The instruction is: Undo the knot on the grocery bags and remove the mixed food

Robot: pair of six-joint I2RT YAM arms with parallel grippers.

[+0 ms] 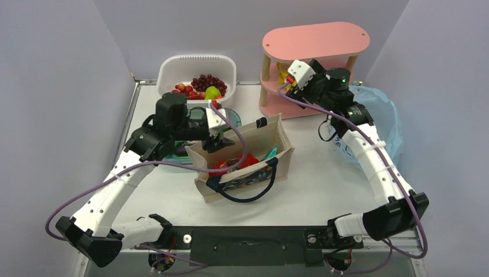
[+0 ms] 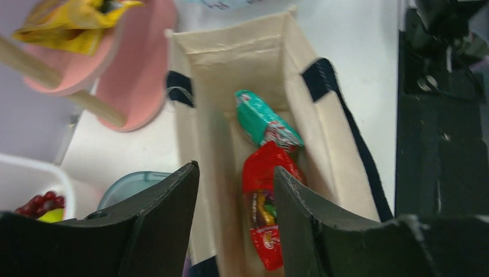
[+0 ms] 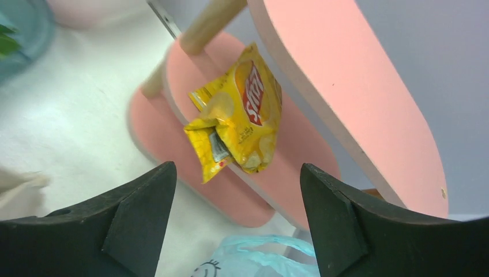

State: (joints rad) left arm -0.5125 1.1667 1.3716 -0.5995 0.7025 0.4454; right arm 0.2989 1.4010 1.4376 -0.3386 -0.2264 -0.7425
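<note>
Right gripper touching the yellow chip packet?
Apart. The right wrist view shows the right gripper open, with a clear gap between each finger and the yellow chip packet, which lies on the pink shelf.

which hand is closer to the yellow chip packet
Right. The right hand sits open just before the yellow chip packet; the left hand hovers over the canvas tote.

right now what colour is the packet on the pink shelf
Yellow snack packet, red logo; right wrist view.
</note>
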